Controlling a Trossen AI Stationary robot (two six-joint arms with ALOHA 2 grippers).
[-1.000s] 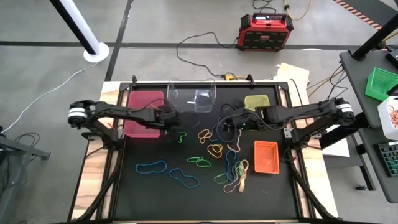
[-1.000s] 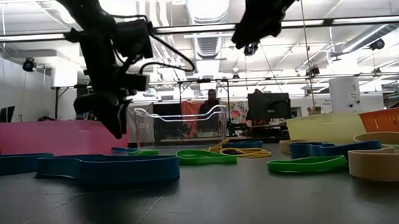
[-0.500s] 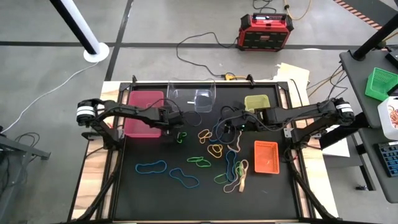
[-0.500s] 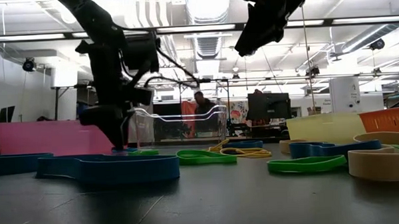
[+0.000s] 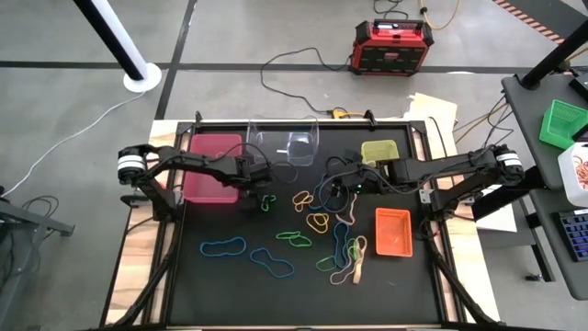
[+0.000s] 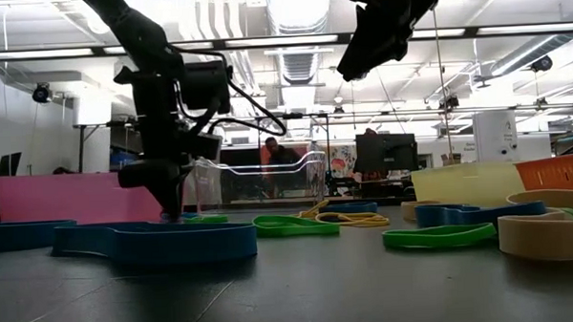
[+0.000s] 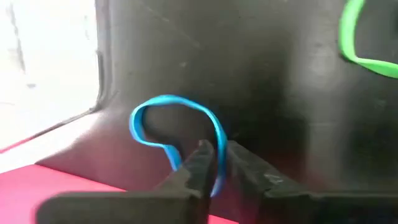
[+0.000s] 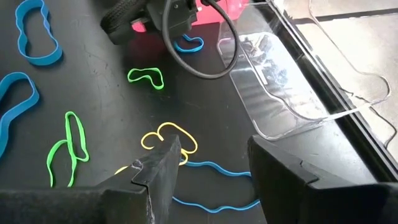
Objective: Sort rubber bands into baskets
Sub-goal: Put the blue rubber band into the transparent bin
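Many rubber bands in blue, green, yellow and tan lie loose on the black mat (image 5: 220, 285). My left gripper (image 5: 250, 197) stands fingers down at the pink basket's (image 5: 213, 167) right near corner. It is shut on a small blue rubber band (image 7: 166, 101) lying there. My right gripper (image 5: 336, 189) hangs open above the mat's middle, over yellow and blue bands (image 8: 169, 138), touching nothing. The clear basket (image 5: 285, 147) and yellow-green basket (image 5: 378, 150) stand at the far edge, the orange basket (image 5: 393, 230) at the right. My left gripper pinches one strand of the blue band's loop (image 7: 219, 135) between its two fingertips (image 7: 202, 155). The fingers come from above, pointing down, and reach the mat (image 6: 169, 211). The rest of the loop lies flat and slack on the mat beside the pink basket's wall.
A small green band (image 5: 268, 200) lies just right of my left gripper. Larger blue bands (image 5: 223, 245) and green bands (image 5: 294, 237) spread over the mat's near half. A red-black power box (image 5: 393, 46) stands on the floor beyond the table. A person shows far off in the room (image 6: 272, 157).
My left gripper has reached a little toward the table's right edge and come down until its fingertips meet the mat at the small blue band. My right gripper has kept still.
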